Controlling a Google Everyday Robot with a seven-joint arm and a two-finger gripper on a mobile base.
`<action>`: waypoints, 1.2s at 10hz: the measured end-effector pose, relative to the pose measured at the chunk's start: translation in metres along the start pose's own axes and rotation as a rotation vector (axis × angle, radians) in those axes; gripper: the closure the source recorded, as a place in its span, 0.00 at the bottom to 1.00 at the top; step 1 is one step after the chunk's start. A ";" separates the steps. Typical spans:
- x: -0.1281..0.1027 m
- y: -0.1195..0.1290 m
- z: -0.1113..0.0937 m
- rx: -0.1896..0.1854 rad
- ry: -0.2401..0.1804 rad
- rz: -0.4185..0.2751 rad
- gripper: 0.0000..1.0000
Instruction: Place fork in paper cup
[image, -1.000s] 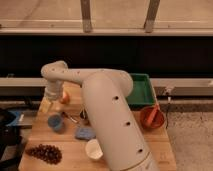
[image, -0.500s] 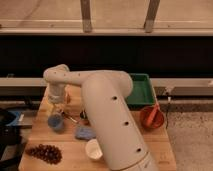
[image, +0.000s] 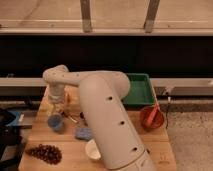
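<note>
My gripper (image: 58, 105) hangs at the end of the white arm (image: 100, 100) over the back left of the wooden table (image: 35, 132), just above and behind a small blue cup (image: 56, 123). A white paper cup (image: 92, 149) stands near the table's front, partly hidden behind the arm. A thin utensil-like shape (image: 74, 118) lies to the right of the blue cup; I cannot tell whether it is the fork. The gripper is open and holds nothing.
A green tray (image: 139, 90) stands at the back right. An orange bowl (image: 151, 116) sits at the right edge. A bunch of dark grapes (image: 45, 153) lies front left. A blue crumpled object (image: 83, 133) lies mid-table. A dark chair (image: 7, 125) stands left of the table.
The gripper has shifted slightly to the right and down toward the blue cup. It now partly covers the orange object that showed beside it earlier.
</note>
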 end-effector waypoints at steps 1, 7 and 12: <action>-0.002 -0.003 0.000 0.013 0.002 -0.003 0.20; -0.011 -0.018 -0.001 0.106 -0.085 -0.071 0.20; -0.015 -0.012 0.004 0.093 -0.130 -0.112 0.20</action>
